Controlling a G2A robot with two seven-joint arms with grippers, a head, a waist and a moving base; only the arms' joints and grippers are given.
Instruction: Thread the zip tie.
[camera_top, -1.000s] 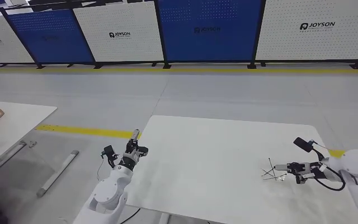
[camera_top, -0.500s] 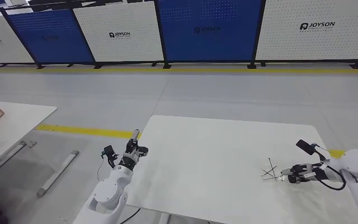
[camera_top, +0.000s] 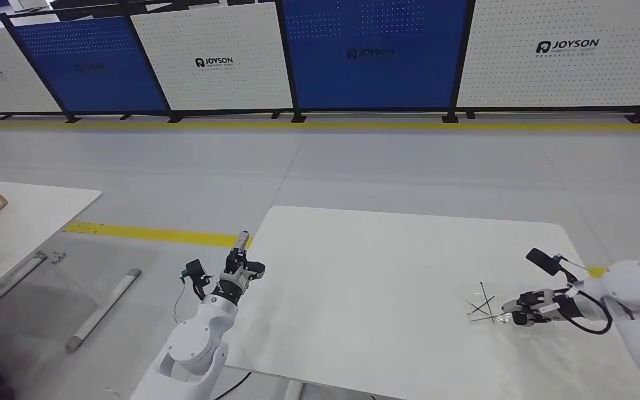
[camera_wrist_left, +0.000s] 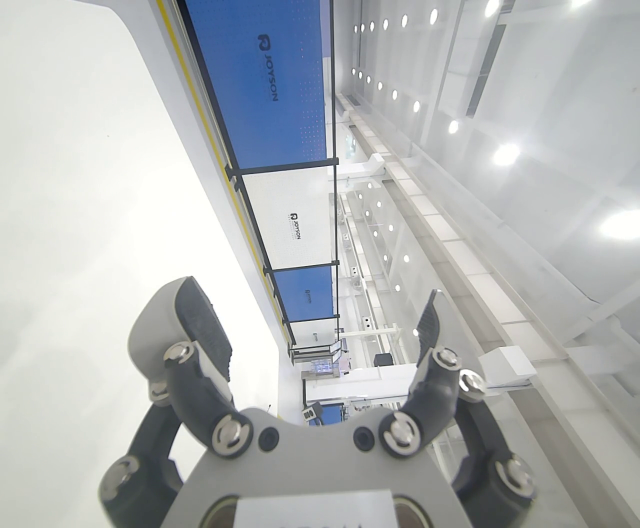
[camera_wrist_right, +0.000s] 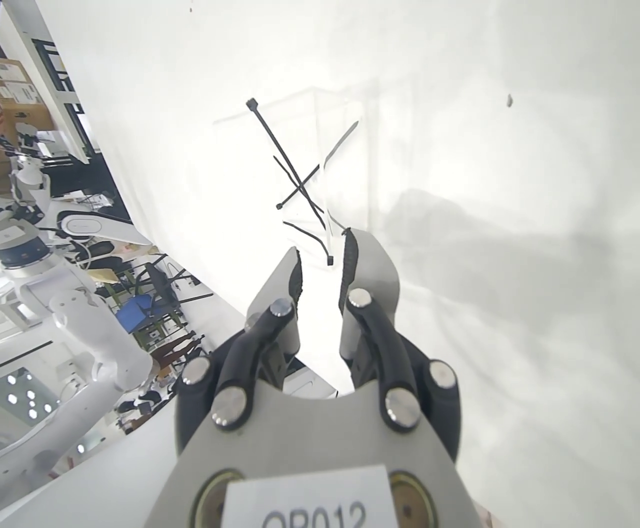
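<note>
A white tabletop (camera_top: 380, 290), seen from above. Several black zip ties (camera_top: 484, 303) lie crossed in a loose heap close to its right edge, toward the near side. The right tool (camera_wrist_right: 321, 250) sits low just right of the heap — its fingers parted by a narrow gap, pinching nothing, tips just beside the head of one tie. The left tool (camera_wrist_left: 316, 312) is well apart at the tabletop's left edge — fingers spread wide, empty.

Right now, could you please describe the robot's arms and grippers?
The left arm and right arm are glossy white. Left gripper and right gripper: grey metal bodies, black linkages, ribbed black pads. A black cable loops beside the right wrist.
</note>
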